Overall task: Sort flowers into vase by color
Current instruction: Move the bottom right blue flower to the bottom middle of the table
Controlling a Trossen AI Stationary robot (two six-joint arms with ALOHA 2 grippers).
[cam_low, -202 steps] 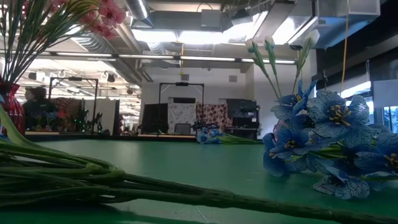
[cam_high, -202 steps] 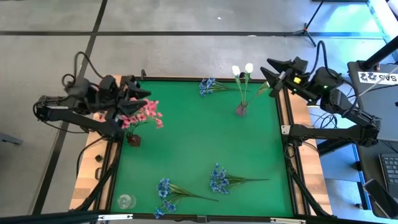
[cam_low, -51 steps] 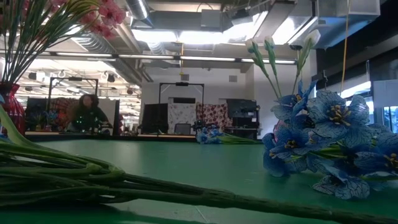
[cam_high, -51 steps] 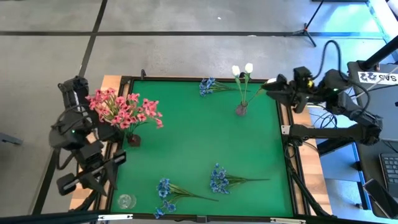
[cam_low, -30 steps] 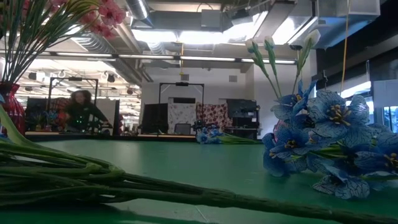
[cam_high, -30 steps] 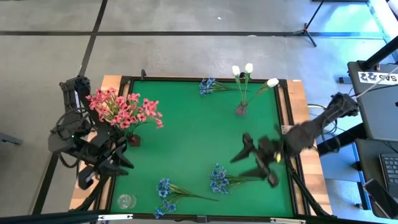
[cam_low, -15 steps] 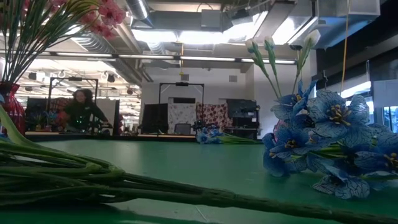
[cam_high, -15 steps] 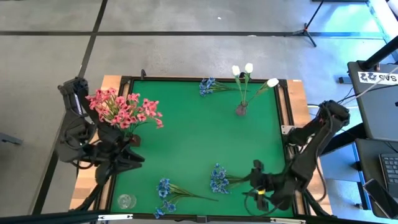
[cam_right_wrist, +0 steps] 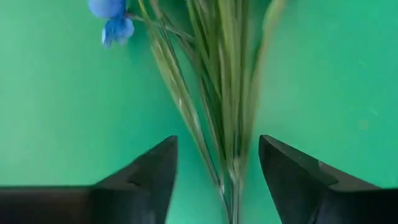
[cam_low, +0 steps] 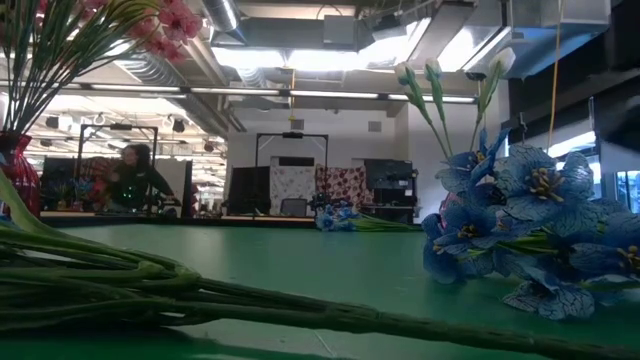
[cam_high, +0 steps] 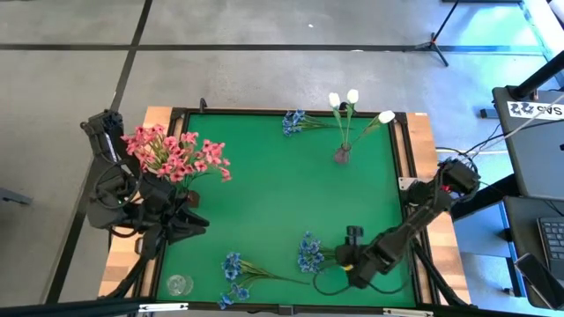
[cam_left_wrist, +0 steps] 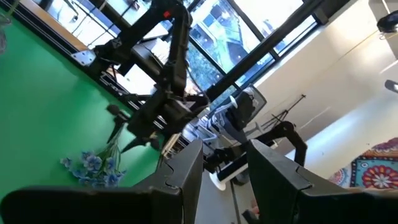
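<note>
1. Near the 5 o'clock part of the green surface [cam_high: 264, 194], the right gripper [cam_high: 345, 239] hangs low over the stems of a blue bunch [cam_high: 310, 254]; in the right wrist view its fingers [cam_right_wrist: 146, 168] stand spread, closing, with the green stems [cam_right_wrist: 217, 93] running between them and no contact visible.
2. At 8 o'clock, by the surface's left edge, the left gripper [cam_high: 187, 222] hovers just below the pink flowers; in the left wrist view its two fingers [cam_left_wrist: 186, 171] are parted and grasp nothing.
3. Pink flowers [cam_high: 174, 155] stand in a dark red vase [cam_high: 189, 198] at 9 o'clock, their blossoms leaning toward the left rim.
4. White buds [cam_high: 352, 97], three of them, rise from a small vase [cam_high: 342, 155] at 1 o'clock, one bud reaching toward the right edge.
5. A second blue bunch [cam_high: 233, 269] lies flat at 7 o'clock, near a clear glass vase [cam_high: 178, 284] at the lower left corner.
6. A third blue bunch [cam_high: 295, 121] lies at 12 o'clock, close to the far edge and just beside the white buds' vase.
7. From the low view, blue blossoms [cam_low: 520, 230] fill the right foreground and long stems [cam_low: 200, 295] lie across the front; a person [cam_low: 130, 180] shows in the room far behind.
</note>
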